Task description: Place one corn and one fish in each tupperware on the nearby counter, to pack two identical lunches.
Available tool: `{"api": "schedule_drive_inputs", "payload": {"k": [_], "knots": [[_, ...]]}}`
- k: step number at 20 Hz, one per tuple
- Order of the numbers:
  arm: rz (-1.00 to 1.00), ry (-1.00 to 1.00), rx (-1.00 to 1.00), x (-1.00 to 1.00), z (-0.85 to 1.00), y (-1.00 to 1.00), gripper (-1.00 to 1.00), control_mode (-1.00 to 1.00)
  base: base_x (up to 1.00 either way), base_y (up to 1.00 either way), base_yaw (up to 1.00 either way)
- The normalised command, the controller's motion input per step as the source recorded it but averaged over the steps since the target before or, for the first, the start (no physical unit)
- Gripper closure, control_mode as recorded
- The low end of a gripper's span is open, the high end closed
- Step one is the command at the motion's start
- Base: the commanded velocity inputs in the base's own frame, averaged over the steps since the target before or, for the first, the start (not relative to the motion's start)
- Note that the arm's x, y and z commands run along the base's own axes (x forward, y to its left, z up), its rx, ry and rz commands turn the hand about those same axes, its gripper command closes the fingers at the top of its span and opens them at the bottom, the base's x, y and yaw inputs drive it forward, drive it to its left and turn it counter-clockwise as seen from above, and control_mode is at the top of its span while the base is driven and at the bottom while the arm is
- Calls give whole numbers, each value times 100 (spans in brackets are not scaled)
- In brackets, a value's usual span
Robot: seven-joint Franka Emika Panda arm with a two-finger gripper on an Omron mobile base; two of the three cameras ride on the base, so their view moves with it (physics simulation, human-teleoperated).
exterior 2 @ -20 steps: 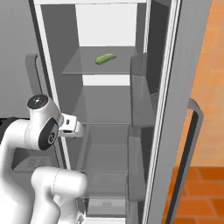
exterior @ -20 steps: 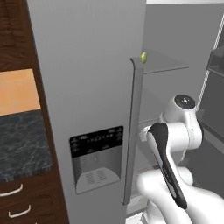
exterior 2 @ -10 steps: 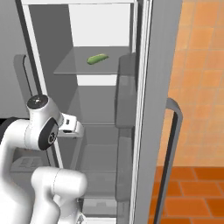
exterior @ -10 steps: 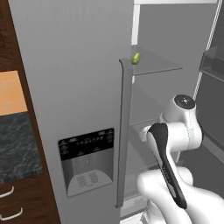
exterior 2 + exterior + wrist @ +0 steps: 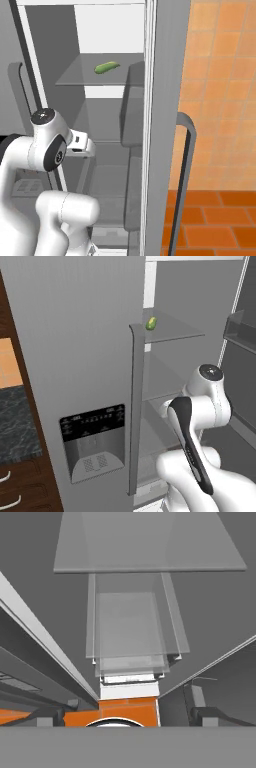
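Fish and tupperware are out of view. A strip of the black marbled counter shows at the far left, above brown drawers. My gripper is open with nothing between its dark fingertips, and it looks down into the open fridge over stacked glass shelves and a clear drawer. The white arm stands folded in front of the fridge opening.
The closed grey fridge door with its dispenser and long handle fills the left. A small green corn lies on the upper glass shelf. The open door stands on the right, with orange tiled wall and floor beyond.
The whole picture has slid leftwards in both base views, so the base has moved along the fridge. The arm keeps its pose and the gripper stays open.
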Motion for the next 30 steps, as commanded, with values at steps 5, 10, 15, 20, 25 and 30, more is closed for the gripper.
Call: {"api": "schedule_drive_inputs", "payload": {"k": [5,10,15,20,25,30], "knots": [[0,-2,0,11,0,1,-100,-100,5,0,0],[0,-18,1,27,34,0,-100,-100,0,0,0],[-5,-47,8,7,70,-1,-100,-100,0,0,0],[-4,-32,12,1,90,0,-100,-100,0,0,0],[-2,-3,0,1,93,0,-100,-100,0,0,0],[-1,-3,0,10,54,0,-100,-100,0,0,0]]}}
